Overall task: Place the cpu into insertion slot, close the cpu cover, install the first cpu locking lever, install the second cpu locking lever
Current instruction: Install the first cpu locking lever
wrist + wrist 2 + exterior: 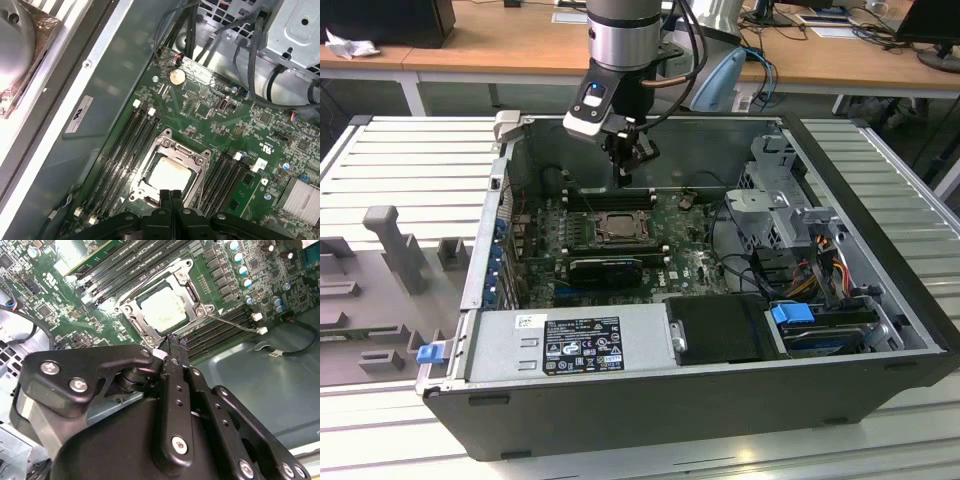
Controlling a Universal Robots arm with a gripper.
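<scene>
Cpu [170, 175] seated in the insertion slot [138, 190], cpu cover [181, 148] lying flat around it.
Gripper [171, 196] hovers over one edge of the socket, jaws clenched together. In the first wrist view its fingers [165, 200] hide part of the chip's edge, and whether the tips touch the frame cannot be told. The green motherboard [215, 120] sits deep inside the open computer case [720, 400].

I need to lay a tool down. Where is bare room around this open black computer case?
Free: ribbed grey table at the exterior view's right of the black computer case. Crowded: green circuit board beneath the black gripper; cabled drive cage.
</scene>
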